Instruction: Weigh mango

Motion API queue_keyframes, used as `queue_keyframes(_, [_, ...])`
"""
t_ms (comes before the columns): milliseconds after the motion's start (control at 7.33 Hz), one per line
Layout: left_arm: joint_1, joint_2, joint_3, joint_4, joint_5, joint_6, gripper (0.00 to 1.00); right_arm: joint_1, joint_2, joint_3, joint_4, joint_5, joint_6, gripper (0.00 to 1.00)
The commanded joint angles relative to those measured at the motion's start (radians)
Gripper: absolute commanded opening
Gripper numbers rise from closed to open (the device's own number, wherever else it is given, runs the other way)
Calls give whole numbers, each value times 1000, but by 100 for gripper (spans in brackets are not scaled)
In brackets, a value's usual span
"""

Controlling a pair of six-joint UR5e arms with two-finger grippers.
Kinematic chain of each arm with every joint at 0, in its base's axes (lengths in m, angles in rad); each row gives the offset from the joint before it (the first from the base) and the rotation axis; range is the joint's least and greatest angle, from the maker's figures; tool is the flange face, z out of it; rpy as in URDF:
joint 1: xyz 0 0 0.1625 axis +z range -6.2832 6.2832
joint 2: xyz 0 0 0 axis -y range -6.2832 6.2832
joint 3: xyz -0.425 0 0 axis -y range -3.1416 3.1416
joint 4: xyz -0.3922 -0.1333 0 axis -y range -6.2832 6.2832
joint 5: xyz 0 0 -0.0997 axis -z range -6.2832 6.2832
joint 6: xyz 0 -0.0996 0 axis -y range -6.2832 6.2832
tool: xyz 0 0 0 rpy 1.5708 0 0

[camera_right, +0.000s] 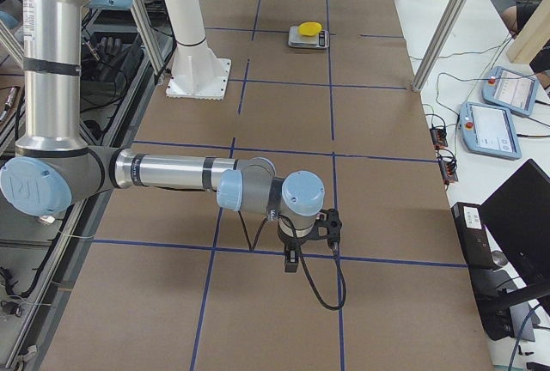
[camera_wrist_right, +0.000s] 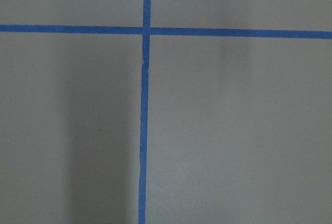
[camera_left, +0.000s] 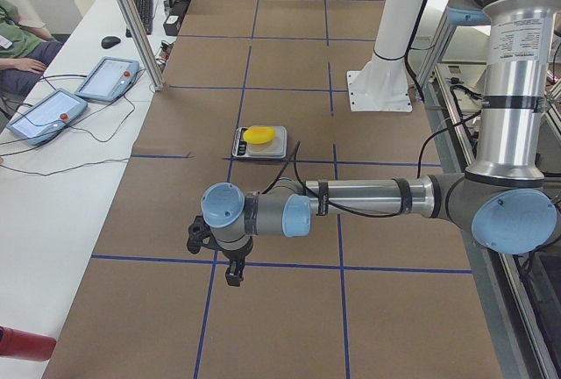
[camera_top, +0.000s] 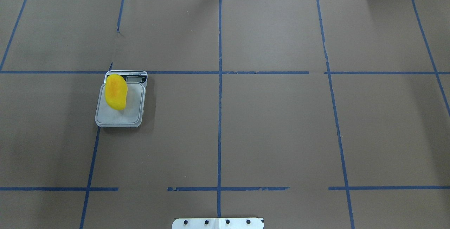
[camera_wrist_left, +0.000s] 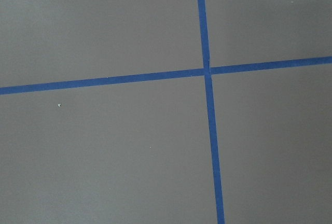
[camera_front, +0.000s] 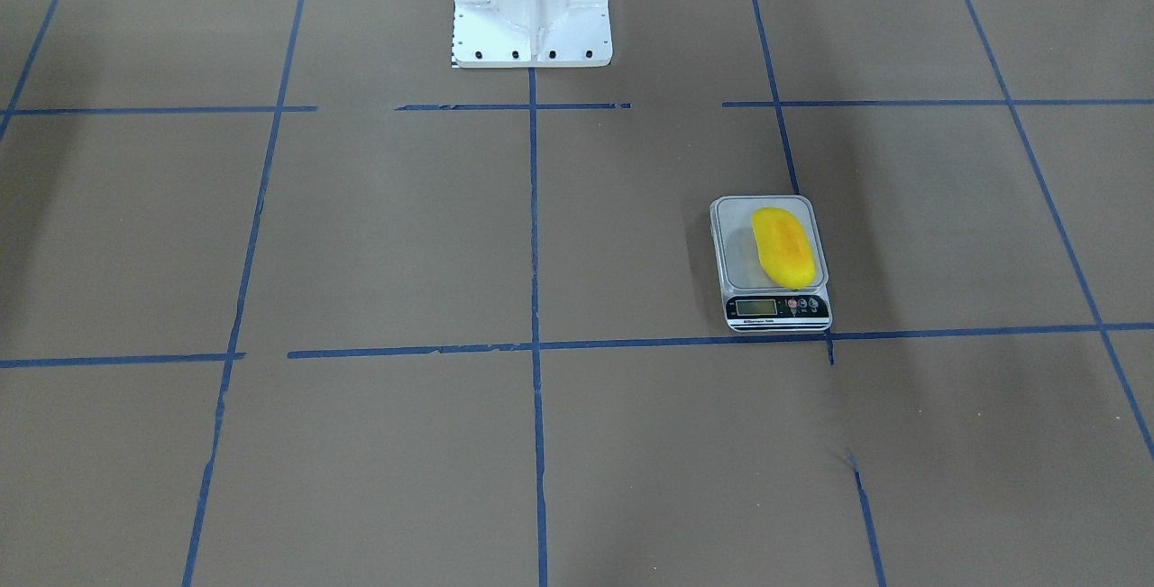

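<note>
The left arm (camera_left: 368, 196) and right arm (camera_right: 172, 172) are bare silver tubes joined by grey housings with pale blue round caps (camera_left: 221, 206). The left end effector (camera_left: 234, 275) and right end effector (camera_right: 292, 261) are black. A thin black cable (camera_right: 330, 307) loops off the wrist. The white pedestal (camera_front: 532, 1) has black screws (camera_front: 516, 54) along its flange.

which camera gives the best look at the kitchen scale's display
Exterior front-facing: the display faces it, unobstructed, just below the mango. Overhead sees it upside down, the mango overlapping the panel's end. Side views show the scale tiny; wrist views show only taped table.
</note>
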Motion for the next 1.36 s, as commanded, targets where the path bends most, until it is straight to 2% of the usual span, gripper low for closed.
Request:
queue_keyframes(0, [-2, 7, -11, -4, -4, 0, 100, 0, -1, 0, 1, 0, 0, 100])
queue_keyframes(273, [-18, 53, -78, -2, -2, 0, 100, 0, -1, 0, 1, 0, 0, 100])
queue_keyframes(1227, [-29, 52, -77, -2, -2, -8, 100, 0, 0, 0, 1, 0, 0, 100])
